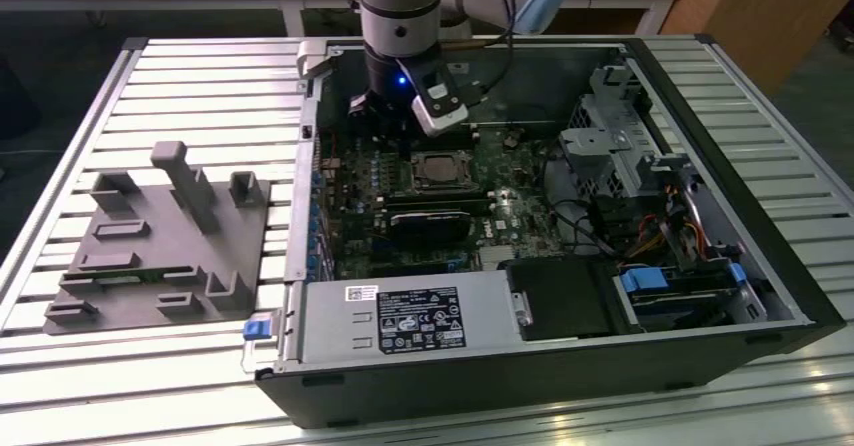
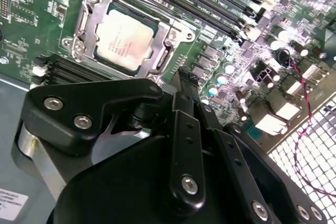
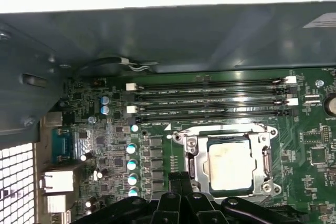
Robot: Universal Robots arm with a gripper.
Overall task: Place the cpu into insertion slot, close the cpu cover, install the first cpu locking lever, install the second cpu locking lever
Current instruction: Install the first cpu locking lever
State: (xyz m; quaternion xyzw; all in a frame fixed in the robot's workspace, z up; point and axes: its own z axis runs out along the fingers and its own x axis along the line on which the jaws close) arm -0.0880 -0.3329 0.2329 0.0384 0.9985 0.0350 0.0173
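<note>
cpu [image 3: 229, 165]: seated; likely light, fragile.
cpu cover [image 3: 192, 156]: down; thin stiff plate, you'd press its rim.
gripper [image 3: 181, 178]: fingers pressed together, empty.

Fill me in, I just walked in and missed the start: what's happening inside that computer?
A robot arm's gripper, shut and empty, hangs just above the motherboard in an open computer case, beside the insertion slot. The cpu sits in that slot, and the cpu cover lies flat around it. Whether the locking levers are latched is unclear.
</note>
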